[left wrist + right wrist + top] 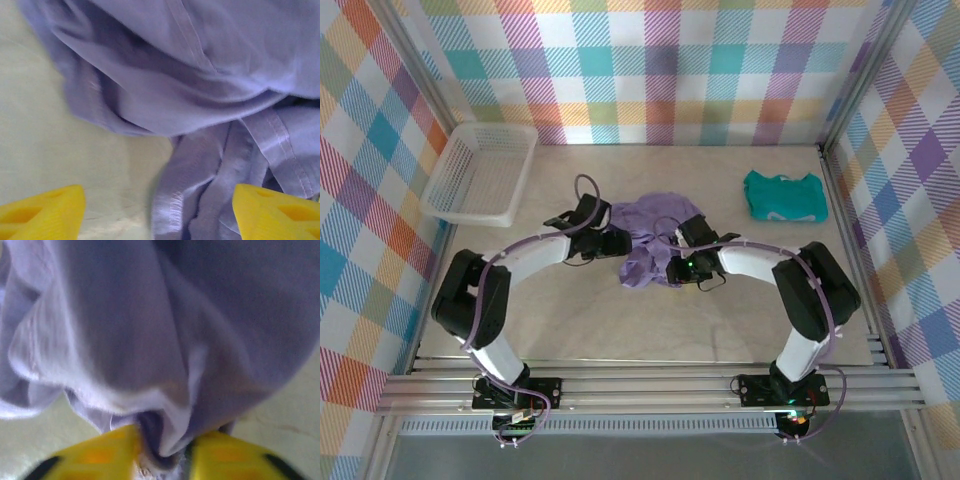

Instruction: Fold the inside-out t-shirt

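Yellow-tipped, the right hand (162, 455) pinches a fold of the inside-out t-shirt (125, 330), which lies crumpled mid-table (620, 330) between the arms. The left hand (159, 215) gapes empty over its hem; it should probably grip there so both can spread the cloth flat.

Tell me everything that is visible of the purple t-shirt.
The purple t-shirt is a soft, cotton-like lavender garment. It lies crumpled in a heap near the middle of the table. Stitched hems and seams show among its folds. The right gripper pinches one fold, and the left gripper stands open over another edge that lies on the table.
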### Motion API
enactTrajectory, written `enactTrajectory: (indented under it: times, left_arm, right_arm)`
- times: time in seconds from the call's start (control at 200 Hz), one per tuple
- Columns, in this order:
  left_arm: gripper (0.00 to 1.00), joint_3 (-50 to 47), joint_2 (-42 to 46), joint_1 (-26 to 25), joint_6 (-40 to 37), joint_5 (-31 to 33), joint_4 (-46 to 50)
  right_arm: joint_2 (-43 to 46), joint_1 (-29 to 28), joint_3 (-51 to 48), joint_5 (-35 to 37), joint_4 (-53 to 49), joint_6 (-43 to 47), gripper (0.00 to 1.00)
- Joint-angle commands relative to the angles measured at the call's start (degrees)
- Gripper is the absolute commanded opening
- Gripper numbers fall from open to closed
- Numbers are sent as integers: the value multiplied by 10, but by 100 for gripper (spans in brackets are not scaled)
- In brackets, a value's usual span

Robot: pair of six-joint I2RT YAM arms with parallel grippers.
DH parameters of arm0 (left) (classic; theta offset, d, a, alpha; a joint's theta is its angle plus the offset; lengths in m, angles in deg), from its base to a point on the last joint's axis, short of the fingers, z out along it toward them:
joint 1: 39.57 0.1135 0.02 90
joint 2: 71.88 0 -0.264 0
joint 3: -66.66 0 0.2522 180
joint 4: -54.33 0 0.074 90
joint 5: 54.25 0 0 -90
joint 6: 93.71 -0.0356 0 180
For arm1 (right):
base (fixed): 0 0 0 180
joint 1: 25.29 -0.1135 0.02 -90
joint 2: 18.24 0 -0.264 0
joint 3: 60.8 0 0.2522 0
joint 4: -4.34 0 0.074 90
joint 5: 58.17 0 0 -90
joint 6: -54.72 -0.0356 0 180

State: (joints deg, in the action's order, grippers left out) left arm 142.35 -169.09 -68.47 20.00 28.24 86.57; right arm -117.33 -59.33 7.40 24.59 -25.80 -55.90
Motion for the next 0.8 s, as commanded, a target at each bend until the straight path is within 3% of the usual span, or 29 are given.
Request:
enactTrajectory:
  times: [0.0, 0.095, 0.275, 0.395, 0.585, 0.795]
  left_arm:
    - [70, -24, -27, -28, 9, -51, -47]
    - [61, -34, -50, -31, 16, -57, -71]
    - [35, -31, -68, -32, 12, -59, -101]
    - [0, -14, -49, -17, 15, -83, -126]
    - [0, 36, 100, 23, 55, -100, -172]
    - [0, 166, 241, 25, -5, 20, -102]
  right_arm:
    - [23, 10, 23, 13, 25, 7, 8]
    - [71, 27, 7, 15, 32, 9, 0]
    - [167, 44, -14, 0, 67, 0, 0]
    - [229, 68, -1, -34, 105, -25, 0]
    - [270, 74, 139, -52, 72, 1, 0]
    - [275, 74, 332, -43, 3, 77, 0]
